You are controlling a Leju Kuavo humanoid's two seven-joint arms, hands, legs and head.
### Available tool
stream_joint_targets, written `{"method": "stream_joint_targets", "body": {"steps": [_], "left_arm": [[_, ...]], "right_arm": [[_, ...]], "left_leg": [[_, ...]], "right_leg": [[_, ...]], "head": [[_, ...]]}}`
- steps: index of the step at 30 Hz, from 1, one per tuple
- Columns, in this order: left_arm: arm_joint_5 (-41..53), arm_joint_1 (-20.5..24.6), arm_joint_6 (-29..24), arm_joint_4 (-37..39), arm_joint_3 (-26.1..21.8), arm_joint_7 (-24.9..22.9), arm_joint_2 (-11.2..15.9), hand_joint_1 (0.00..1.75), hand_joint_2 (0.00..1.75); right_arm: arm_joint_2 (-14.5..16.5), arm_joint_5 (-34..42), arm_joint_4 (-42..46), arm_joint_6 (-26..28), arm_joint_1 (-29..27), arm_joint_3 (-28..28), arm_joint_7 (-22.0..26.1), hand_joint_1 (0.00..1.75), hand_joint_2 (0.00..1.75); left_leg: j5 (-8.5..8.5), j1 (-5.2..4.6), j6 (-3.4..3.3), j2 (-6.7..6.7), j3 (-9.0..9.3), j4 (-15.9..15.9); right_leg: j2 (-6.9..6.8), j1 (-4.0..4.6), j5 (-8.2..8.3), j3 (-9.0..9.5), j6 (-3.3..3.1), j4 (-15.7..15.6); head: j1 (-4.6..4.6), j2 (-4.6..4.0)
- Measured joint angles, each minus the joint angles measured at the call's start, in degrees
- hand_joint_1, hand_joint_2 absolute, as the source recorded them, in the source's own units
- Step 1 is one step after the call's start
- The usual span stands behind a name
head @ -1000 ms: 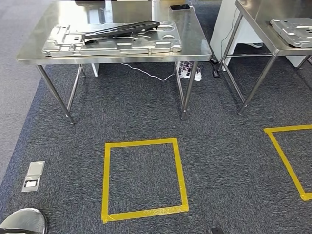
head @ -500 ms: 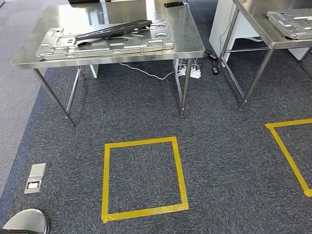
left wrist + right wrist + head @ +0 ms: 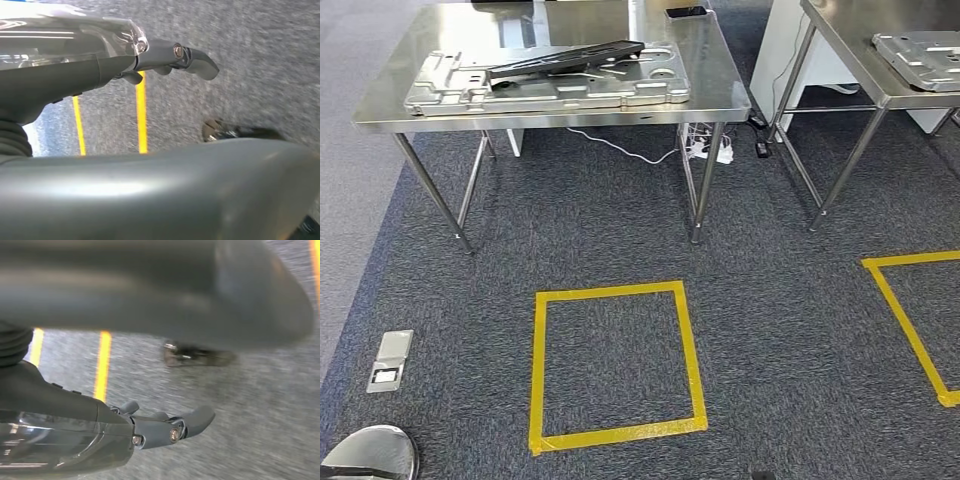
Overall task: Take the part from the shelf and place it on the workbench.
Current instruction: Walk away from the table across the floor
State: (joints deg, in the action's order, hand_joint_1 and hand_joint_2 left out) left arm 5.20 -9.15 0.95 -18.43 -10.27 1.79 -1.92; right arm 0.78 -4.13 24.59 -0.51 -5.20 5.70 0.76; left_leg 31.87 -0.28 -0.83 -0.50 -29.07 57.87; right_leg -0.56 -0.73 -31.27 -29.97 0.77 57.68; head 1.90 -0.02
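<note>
Long black flat part lies slantwise on top of a large stamped silver metal plate, which rests flat on the stainless steel workbench straight ahead in the head view. A dark phone-like slab sits at the far right corner of that bench top. Under the bench, a white cable runs across the floor to a white power strip beside the right legs. A second stainless steel table stands well apart to the right, carrying another grey stamped metal plate. On the dark grey carpet a square of yellow tape is marked in front of the bench, with the corner of a second yellow tape outline to the right, and a small silver floor socket lies to the left.

The left hand hangs over the carpet with its dark fingers stretched out straight and holding nothing. The right hand hangs likewise, its fingers extended and apart, nothing in them.
</note>
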Motion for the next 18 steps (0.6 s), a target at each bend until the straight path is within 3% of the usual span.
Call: {"method": "stream_joint_targets", "body": {"steps": [7, 18], "left_arm": [[-5.06, 0.75, -0.96, -1.78, 6.37, -1.43, 0.76, 0.00, 0.00], [-5.25, 0.81, -0.97, -2.56, 8.55, -1.55, 1.07, 0.00, 0.00]], "right_arm": [[-0.21, 3.72, -0.51, 0.18, -2.35, -3.23, -0.59, 0.00, 0.00], [-0.42, 4.00, -0.70, 0.18, -2.80, -4.55, -0.59, 0.00, 0.00]], "left_leg": [[0.07, -0.11, -0.13, -0.02, 0.03, 0.07], [0.05, 0.18, -0.10, -0.02, 0.04, 0.07]], "right_leg": [[0.04, -0.08, 0.03, -0.04, 0.24, -0.06], [0.05, 0.13, 0.02, -0.04, 0.22, -0.04]], "head": [[0.01, 0.01], [0.01, 0.00]]}}
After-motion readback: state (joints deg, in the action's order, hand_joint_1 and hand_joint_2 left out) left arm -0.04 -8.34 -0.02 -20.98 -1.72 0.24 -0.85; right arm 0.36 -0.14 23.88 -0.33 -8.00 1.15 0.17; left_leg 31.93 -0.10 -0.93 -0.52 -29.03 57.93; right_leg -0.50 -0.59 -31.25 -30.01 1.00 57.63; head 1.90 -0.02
